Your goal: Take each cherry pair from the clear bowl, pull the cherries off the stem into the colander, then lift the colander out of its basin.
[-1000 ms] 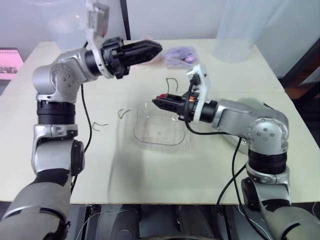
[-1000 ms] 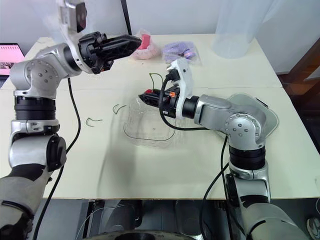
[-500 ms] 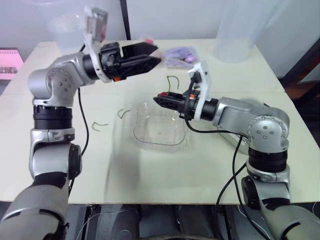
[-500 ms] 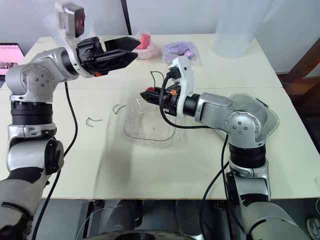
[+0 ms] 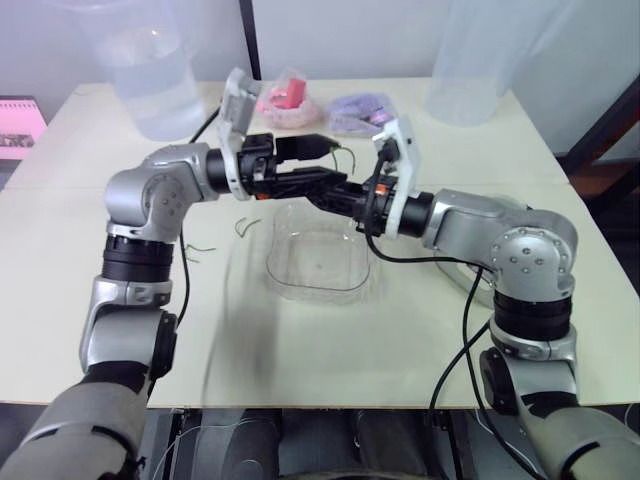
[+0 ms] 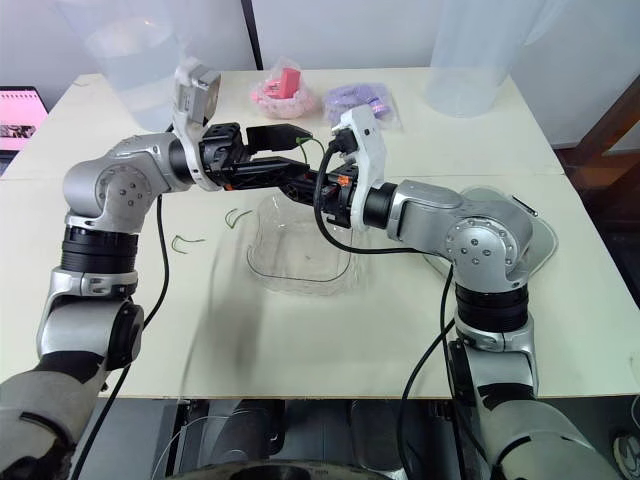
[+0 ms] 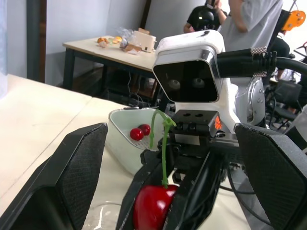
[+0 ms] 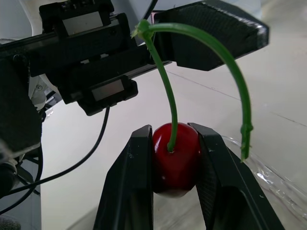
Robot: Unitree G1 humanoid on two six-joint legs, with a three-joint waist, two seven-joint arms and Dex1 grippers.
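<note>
Jaws of the right gripper (image 8: 175, 154) are closed to a narrow gap on a single red cherry (image 8: 175, 163), one black finger pressed to each side of it. Its green stem (image 8: 165, 81) rises from the fruit, arches over and hangs down on the other side, ending in a small nub. Jaws of the left gripper (image 5: 332, 167) are spread wide and hold nothing. Its two fingers (image 7: 79, 163) stand well apart on either side of the right gripper's tip, with the stem rising in the gap between them and touching neither.

Both grippers meet in the air over the far edge of the clear bowl (image 5: 290, 285), which sits on the middle of the tabletop (image 5: 300, 360). Two loose green stems (image 5: 246, 226) lie on the tabletop just left of the bowl.

To the right, behind the right arm, is the white colander (image 7: 120, 148) with two red cherries (image 7: 140, 132) lying inside it. Its clear basin (image 6: 538, 232) shows past the arm's elbow.
</note>
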